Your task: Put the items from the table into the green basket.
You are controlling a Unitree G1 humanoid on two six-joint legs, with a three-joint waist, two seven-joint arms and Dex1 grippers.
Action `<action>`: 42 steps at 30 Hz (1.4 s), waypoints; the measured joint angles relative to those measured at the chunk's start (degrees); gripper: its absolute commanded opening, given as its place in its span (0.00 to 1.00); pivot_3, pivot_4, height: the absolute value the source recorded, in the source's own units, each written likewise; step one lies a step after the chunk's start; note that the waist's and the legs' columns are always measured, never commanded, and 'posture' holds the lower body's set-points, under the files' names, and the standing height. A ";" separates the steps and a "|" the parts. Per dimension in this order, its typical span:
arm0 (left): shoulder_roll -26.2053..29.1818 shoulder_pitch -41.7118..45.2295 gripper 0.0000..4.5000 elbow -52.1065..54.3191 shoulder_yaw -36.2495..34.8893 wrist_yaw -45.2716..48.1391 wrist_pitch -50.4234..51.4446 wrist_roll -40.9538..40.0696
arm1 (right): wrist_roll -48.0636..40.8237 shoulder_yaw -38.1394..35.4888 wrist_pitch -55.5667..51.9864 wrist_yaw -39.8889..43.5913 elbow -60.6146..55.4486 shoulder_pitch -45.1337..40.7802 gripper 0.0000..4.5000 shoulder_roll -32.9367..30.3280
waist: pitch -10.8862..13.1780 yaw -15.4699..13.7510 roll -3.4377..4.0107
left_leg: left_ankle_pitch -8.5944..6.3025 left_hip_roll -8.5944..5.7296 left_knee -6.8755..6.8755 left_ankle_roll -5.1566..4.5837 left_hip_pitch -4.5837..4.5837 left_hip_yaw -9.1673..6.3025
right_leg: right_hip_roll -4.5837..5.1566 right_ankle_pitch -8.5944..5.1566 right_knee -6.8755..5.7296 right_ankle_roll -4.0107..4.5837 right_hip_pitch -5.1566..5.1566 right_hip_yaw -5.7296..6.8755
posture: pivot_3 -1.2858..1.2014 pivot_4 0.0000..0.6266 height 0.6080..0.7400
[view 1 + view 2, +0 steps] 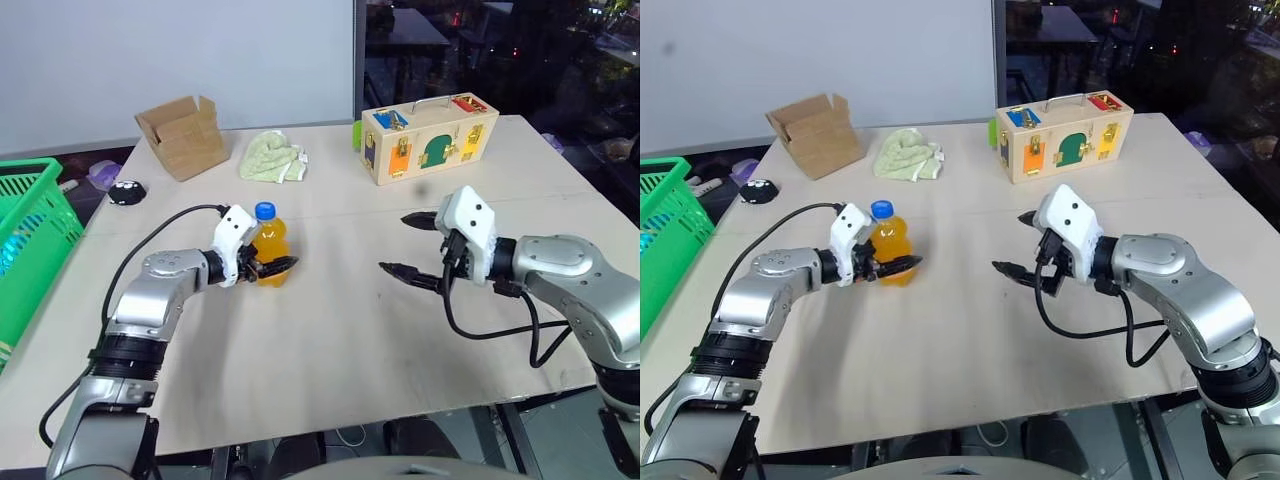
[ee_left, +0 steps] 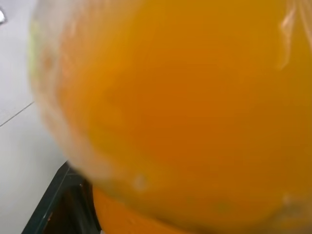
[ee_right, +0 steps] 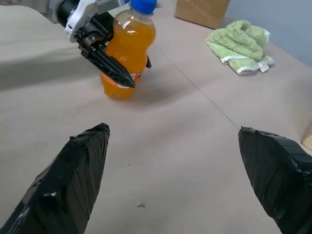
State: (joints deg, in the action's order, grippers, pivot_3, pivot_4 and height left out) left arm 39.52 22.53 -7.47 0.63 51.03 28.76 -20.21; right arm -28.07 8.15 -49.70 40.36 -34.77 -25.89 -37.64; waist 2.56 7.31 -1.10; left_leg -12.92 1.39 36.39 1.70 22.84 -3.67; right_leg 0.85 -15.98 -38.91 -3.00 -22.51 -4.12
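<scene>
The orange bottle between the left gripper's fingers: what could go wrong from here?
1. The left gripper clasps the orange bottle low on its body, so it may tip or slip when lifted.
2. The green basket sits beyond the table edge, so a loose grip could drop the bottle on the way.

Small orange-drink bottle w/ blue cap [image 1: 270, 246] stands upright on the pale wood-look bench [image 1: 330, 350], left of centre. Bright green lattice plastic basket [image 1: 25, 240] sits off the bench's left edge. Behind the bottle – open brown cardboard box [image 1: 183, 136], crumpled pale-green cloth [image 1: 272, 158]; wooden latch-board box [image 1: 428, 138] far right.
</scene>
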 measured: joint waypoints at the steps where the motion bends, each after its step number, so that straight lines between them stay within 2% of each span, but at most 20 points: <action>1: -0.10 -0.12 0.67 1.26 -0.71 -0.10 0.45 -0.56 | 0.04 0.42 0.30 0.48 0.30 -0.17 1.00 0.03 | 0.00 -0.07 0.00 | 0.00 0.00 0.00 0.00 0.01 -0.01 | 0.00 0.00 0.00 0.00 0.00 0.01 | 0.49 0.00 1.00; 6: -0.53 -0.28 0.67 4.92 -5.55 -2.22 2.13 -3.30 | -0.02 0.90 1.71 1.52 2.69 -1.76 1.00 1.54 | 0.00 -0.29 -0.01 | 0.00 0.00 0.00 0.00 0.00 0.00 | 0.01 0.01 -0.01 0.00 0.01 0.01 | 0.50 0.00 1.00; 12: -1.85 3.31 0.67 4.46 -15.84 -11.84 4.30 -6.39 | -4.41 0.68 4.18 1.87 7.94 -10.26 1.00 12.92 | 0.00 -0.87 -0.04 | 0.01 0.02 0.01 0.00 -0.02 -0.19 | -0.03 0.02 -0.10 0.00 0.02 0.14 | 0.53 0.00 1.00; 14: -1.58 5.43 0.67 3.79 -19.17 -14.80 4.21 -6.78 | -5.09 0.68 5.22 2.24 9.14 -11.96 1.00 14.67 | -0.03 -1.56 -0.08 | 0.01 0.00 0.01 0.00 0.00 -0.22 | -0.01 0.02 -0.09 0.00 0.03 0.19 | 0.54 0.00 1.00; 17: 1.65 10.40 0.67 -2.45 -26.30 -20.82 2.19 -6.73 | -6.42 0.87 7.61 3.56 12.82 -16.79 1.00 19.97 | 0.00 -1.88 -0.15 | 0.01 0.01 -0.03 0.01 -0.01 -0.36 | -0.06 0.04 -0.16 0.02 -0.03 0.27 | 0.55 0.00 1.00; 21: 9.77 13.43 0.67 -9.32 -32.60 -25.35 -2.79 -3.92 | -8.28 0.86 10.02 5.23 14.20 -20.03 1.00 23.76 | -0.03 -3.07 -0.19 | 0.01 -0.04 -0.13 0.02 0.00 -0.46 | 0.01 0.03 -0.07 0.02 -0.02 0.40 | 0.56 0.00 1.00; 24: 13.92 13.12 0.67 -15.59 -34.00 -26.52 -6.24 -0.96 | -8.84 1.04 10.39 5.77 15.52 -20.83 1.00 25.09 | -0.03 -5.09 -0.20 | 0.01 -0.10 -0.14 0.02 0.00 -0.45 | 0.07 0.02 -0.06 0.02 0.00 0.44 | 0.57 0.00 1.00; 29: 17.24 11.34 0.67 -22.19 -34.52 -26.50 -10.07 1.72 | -8.86 2.53 11.19 6.83 15.69 -20.88 1.00 26.01 | -0.14 -8.00 -0.40 | 0.06 -0.09 -0.10 0.10 0.01 -0.60 | 0.04 0.03 -0.09 0.03 0.09 0.65 | 0.58 0.00 1.00; 35: 20.73 9.03 0.67 -27.20 -36.21 -26.47 -14.33 3.20 | -8.87 2.68 11.35 7.93 15.69 -20.98 1.00 26.00 | -0.26 -9.18 -0.59 | 0.11 -0.09 -0.08 0.19 -0.11 -0.76 | 0.06 0.02 -0.03 0.05 0.32 0.87 | 0.58 0.00 1.00; 42: 21.50 5.94 0.67 -32.60 -36.13 -25.71 -15.77 4.25 | -8.65 2.86 11.35 8.19 15.70 -20.98 1.00 25.59 | -0.28 -9.71 -0.62 | 0.12 -0.08 -0.08 0.21 -0.11 -0.89 | 0.04 0.02 -0.06 0.06 0.34 1.01 | 0.58 0.00 1.00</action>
State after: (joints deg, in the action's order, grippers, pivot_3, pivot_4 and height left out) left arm 61.01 28.47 -40.07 -35.50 25.31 13.00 -15.96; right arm -36.72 11.00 -38.35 48.55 -19.06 -46.87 -12.06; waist 2.28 -2.40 -1.72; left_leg -12.79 1.31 36.31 1.92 22.73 -4.56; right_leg 0.89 -15.97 -38.97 -2.94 -22.17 -3.11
